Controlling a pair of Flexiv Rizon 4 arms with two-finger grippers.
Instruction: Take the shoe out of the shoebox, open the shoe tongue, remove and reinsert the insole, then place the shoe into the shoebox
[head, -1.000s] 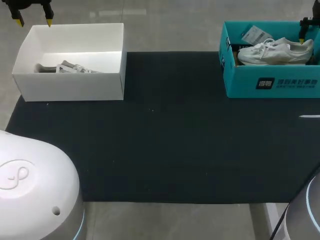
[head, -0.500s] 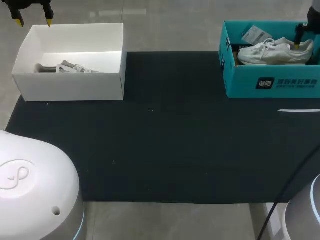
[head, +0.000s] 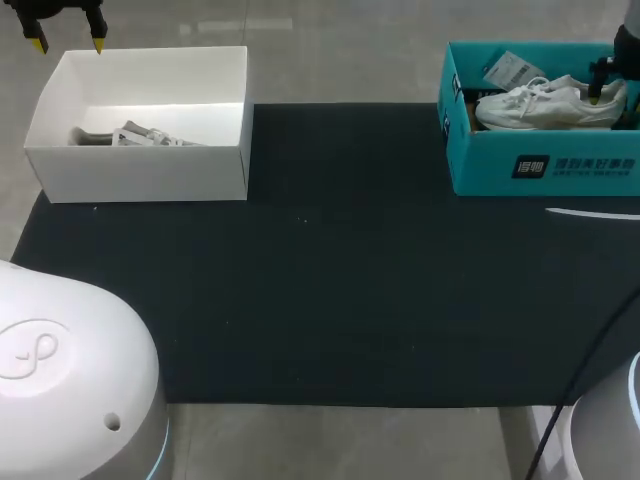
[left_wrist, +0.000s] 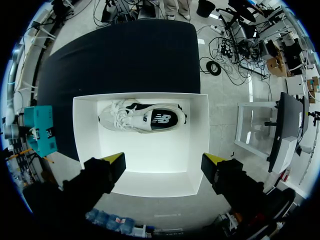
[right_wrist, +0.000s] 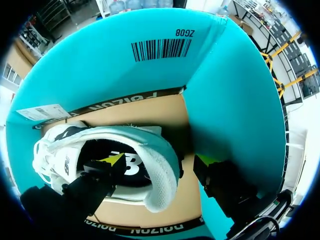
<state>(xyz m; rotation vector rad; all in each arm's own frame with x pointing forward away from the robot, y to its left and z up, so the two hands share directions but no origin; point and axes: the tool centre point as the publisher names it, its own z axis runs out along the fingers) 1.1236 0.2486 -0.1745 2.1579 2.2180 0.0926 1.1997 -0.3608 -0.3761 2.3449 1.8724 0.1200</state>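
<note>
Nearest the robot, the white dome of its left arm's base (head: 60, 380) fills the 7 o'clock corner of the head view, and the dark worktop (head: 340, 280) stretches away from it. Further out, at about 10 o'clock, an open white box (head: 140, 175) sits at the worktop's edge. A second shoe (head: 140, 134), pale with a dark lining, lies inside it along the near wall. At about 2 o'clock stands the open teal shoebox (head: 480, 165). In it rests the white shoe (head: 545, 105), toe toward 9 o'clock and heel toward 3 o'clock, with a paper tag (head: 512, 70) behind it by the far wall. The right tool (right_wrist: 160, 161) is down in the shoebox at the shoe's heel with its fingers spread wide. One yellow tip is inside the shoe's mouth above the dark insole (right_wrist: 125, 162), and the other is outside the heel above the brown cardboard floor. The heel collar lies between them, ungripped. Farthest off, at 11 o'clock, the left tool (head: 68, 42) hangs above the far wall of the white box, fingers wide apart and holding nothing. Its wrist view looks straight down into the box, where the second shoe lies ahead of the fingers, well apart from them.
</note>
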